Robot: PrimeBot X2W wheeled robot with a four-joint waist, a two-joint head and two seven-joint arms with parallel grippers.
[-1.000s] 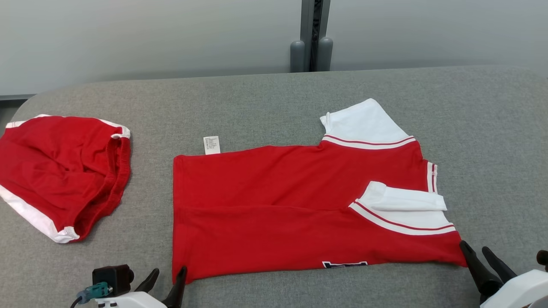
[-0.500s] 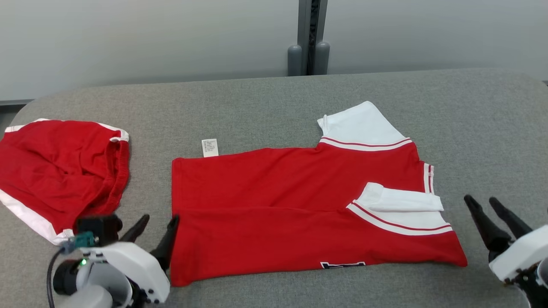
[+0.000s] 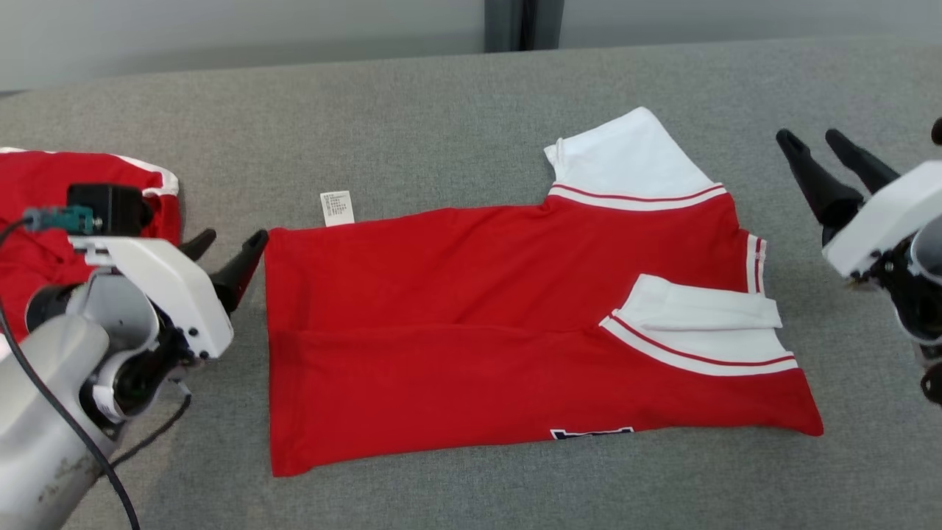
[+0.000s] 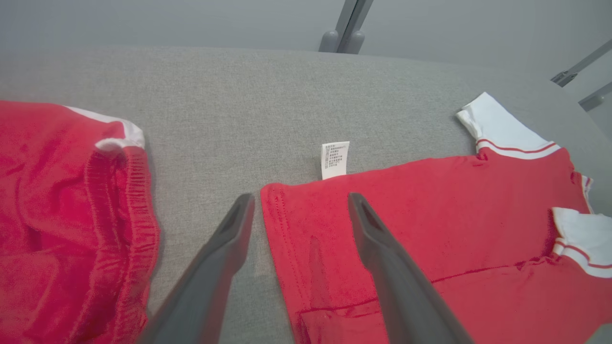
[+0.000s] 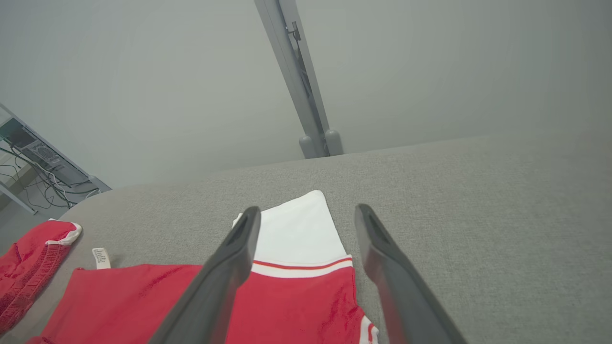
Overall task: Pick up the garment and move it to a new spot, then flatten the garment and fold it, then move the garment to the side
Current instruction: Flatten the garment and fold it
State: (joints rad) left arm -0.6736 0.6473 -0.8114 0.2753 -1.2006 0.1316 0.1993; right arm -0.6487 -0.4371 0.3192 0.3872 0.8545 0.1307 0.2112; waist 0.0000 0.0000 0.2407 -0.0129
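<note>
Head view showed the shirt (image 3: 471,331) lying folded mid-table (image 3: 412,110), sleeves to the right. The left gripper (image 3: 234,237) hung by its far hem corner, fingers apart and empty. The right gripper (image 3: 808,136) hung right of the sleeves, likewise apart. Shorts (image 3: 37,184) lay far left.

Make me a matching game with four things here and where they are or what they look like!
Things:
1. shirt
2. care label
3. shorts
4. right gripper

Descriptions:
A. open, holding nothing, off past the white sleeves
B. small and white, sticking out from the far edge of the red cloth
C. folded lengthwise, lying in the middle of the grey surface
D. bunched up at the robot's far left

Pairs: 1-C, 2-B, 3-D, 4-A
</note>
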